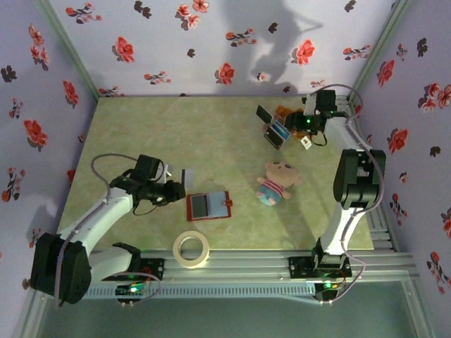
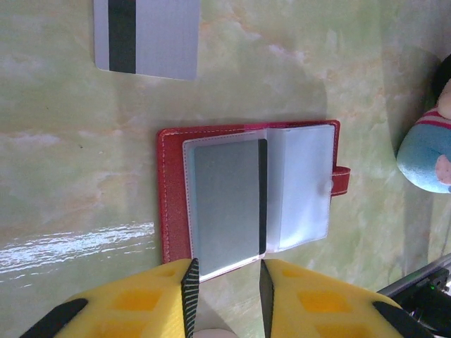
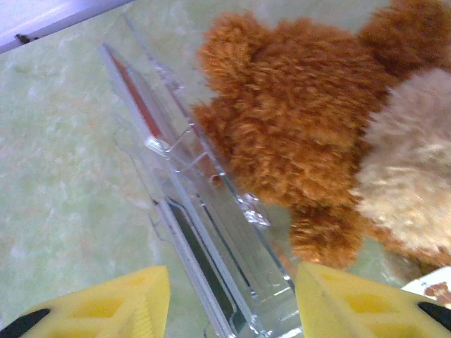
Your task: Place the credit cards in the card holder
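Note:
The red card holder (image 1: 209, 205) lies open on the table, its clear pockets up. A grey credit card with a black stripe (image 2: 229, 204) sits in its left pocket. Another grey credit card (image 2: 146, 35) lies loose on the table just beyond it. My left gripper (image 2: 225, 296) hovers at the holder's near edge, open, with nothing between its fingers. My right gripper (image 3: 232, 310) is open with a finger on either side of a clear slotted stand (image 3: 204, 232), apart from it. A dark credit card (image 3: 204, 271) stands in that stand.
A brown plush bear (image 3: 303, 120) presses against the stand's far side. A striped plush doll (image 1: 277, 183) lies right of the card holder. A roll of tape (image 1: 192, 249) rests near the front edge. Flowered walls close in the table.

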Controlling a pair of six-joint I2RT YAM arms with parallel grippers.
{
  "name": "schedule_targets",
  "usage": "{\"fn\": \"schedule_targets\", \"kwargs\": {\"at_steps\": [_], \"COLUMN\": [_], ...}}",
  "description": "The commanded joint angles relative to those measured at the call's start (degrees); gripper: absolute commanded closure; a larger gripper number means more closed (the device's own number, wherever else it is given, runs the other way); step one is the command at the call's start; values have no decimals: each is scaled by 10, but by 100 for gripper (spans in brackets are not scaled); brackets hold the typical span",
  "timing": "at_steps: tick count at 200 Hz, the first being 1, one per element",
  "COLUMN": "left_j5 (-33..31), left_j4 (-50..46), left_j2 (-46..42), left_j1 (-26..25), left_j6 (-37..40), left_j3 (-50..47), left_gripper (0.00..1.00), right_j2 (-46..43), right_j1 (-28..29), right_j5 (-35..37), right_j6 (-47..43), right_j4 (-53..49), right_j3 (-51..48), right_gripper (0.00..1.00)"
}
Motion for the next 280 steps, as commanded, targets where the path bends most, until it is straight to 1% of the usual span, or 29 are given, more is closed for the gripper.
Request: {"fn": "schedule_targets", "kwargs": {"at_steps": [1,27,48,71,88,101,114,135,153,165,175,201,215,243,280], "left_j5": [-8,-9,-11,-19,-31,-72,-98,-96,-105,-107,-103,-91,-89,-86,-77], "left_j4": [-8,-16,-13,-20,-24,-42,-43,-37,-50,-37,-24,-28,-26,-35,-38], "left_j2": [-8,-8,-14,-26,-35,-53,-85,-113,-114,-118,-117,-102,-99,-98,-95], "left_j1": [4,3,4,4,4,5,11,23,28,30,32,34,33,34,34], "left_j6": [3,4,4,1,2,-4,-13,-11,-10,-15,-18,-18,-15,-14,-11], "left_j3": [5,8,6,8,11,19,14,9,16,7,2,12,11,11,11], "left_gripper": [68,67,66,61,60,60,60,57,56,56,56,56,56,56,56], "right_j2": [20,30,30,15,12,19,29,47,68,86,97,97,93,89,91], "right_j1": [1,1,3,2,1,2,2,1,1,1,3,5,6,15,47], "right_j5": [-60,-56,-6,43,45,39,41,59,47,22,1,-18,-29,-46,-39], "right_j6": [-41,-53,-69,-85,-87,-84,-82,-80,-86,-93,-99,-101,-102,-104,-103], "right_j4": [-26,-36,-53,-62,-65,-72,-81,-81,-86,-100,-105,-94,-92,-101,-109], "right_j3": [22,31,38,43,52,68,84,92,97,107,108,94,91,92,89], "right_gripper": [51,50,46,43,40,39,38,38,40,44,50,69,76,83,84]}}
